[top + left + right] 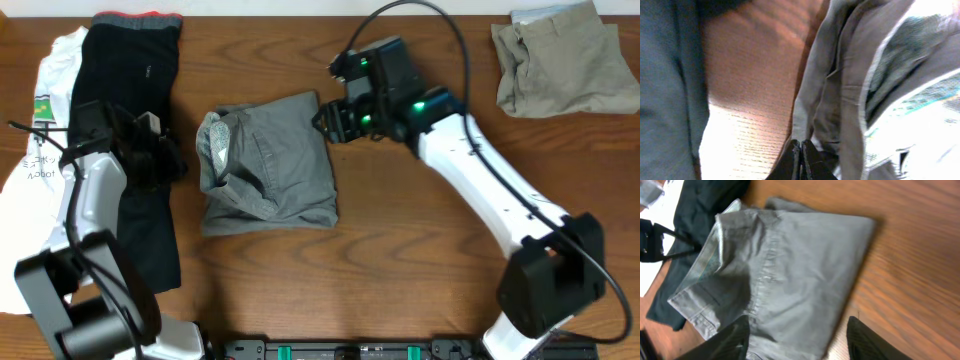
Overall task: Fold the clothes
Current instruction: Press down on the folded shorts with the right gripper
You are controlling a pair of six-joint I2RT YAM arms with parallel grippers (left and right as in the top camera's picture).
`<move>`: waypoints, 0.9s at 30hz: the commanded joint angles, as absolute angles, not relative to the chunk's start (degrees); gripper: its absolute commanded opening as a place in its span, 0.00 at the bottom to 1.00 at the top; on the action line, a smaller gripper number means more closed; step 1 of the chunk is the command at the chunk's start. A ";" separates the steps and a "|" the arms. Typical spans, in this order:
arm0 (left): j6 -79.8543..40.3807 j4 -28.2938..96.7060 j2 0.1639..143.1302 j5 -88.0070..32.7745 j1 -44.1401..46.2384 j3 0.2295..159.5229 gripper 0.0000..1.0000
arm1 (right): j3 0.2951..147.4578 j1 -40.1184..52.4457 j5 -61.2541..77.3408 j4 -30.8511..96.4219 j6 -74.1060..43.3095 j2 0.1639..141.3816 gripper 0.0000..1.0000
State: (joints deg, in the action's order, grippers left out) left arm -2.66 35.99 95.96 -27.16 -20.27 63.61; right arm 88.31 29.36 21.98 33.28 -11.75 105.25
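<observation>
Pressed together at the bottom of the left wrist view, the left gripper (801,157) is showing its two black tips closed with no gap. Whether any cloth is caught between them cannot be told.

Item under work: the grey shorts (268,165) are lying at the middle of the table (420,270), doubled into a rough rectangle. The waistband and pale lining are turning up along the robot's left-hand edge, where the layers are bunching unevenly. Judgement: the fold is partly made, and that bunched edge is likely what is calling for attention.

The right gripper (797,325) is moving at the far right corner of the shorts with its jaws standing apart, well above the cloth's right-hand edge. Judgement: it is still on its way, and nothing is being gripped yet.

Overhead, the left gripper is moving just beside the waistband side of the shorts, over the black trousers (135,60). Judgement: it is on the move there rather than settled at the bunched edge.

The trousers are lying lengthwise at the left, red-grey waistband at the far end, alongside the white T-shirt (45,90). Both are looking unfolded, so they are probably waiting their turn. The khaki shorts (560,60) are lying well apart at the far right corner, loosely folded.
</observation>
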 commanded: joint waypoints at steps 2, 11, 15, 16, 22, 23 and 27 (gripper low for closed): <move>-8.23 35.77 90.87 -25.85 -21.96 63.24 0.06 | 88.33 34.04 24.60 30.55 -14.85 109.75 0.44; -9.76 35.07 84.62 -25.80 -26.46 63.24 0.06 | 88.33 42.98 34.04 21.82 -16.93 118.21 0.09; -9.78 35.11 84.66 -23.79 -26.72 63.24 0.06 | 88.33 46.30 40.95 22.17 -9.67 119.96 0.08; -9.76 35.11 84.66 -23.42 -26.70 63.24 0.06 | 88.33 46.96 40.93 23.03 -9.02 120.07 0.08; -9.78 35.03 84.66 -23.29 -26.72 63.24 0.06 | 88.33 48.07 40.77 30.48 -3.60 120.14 0.10; -9.78 35.03 84.68 -23.29 -26.72 63.24 0.06 | 88.33 48.07 40.88 31.83 -2.90 120.14 0.12; -9.76 35.09 84.99 -23.29 -26.70 63.24 0.06 | 88.33 47.64 40.71 38.15 -1.21 120.14 0.25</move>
State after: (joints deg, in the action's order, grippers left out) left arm -9.23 35.09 84.99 -23.88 -26.44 63.57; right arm 88.29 48.14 39.42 36.29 -4.84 119.79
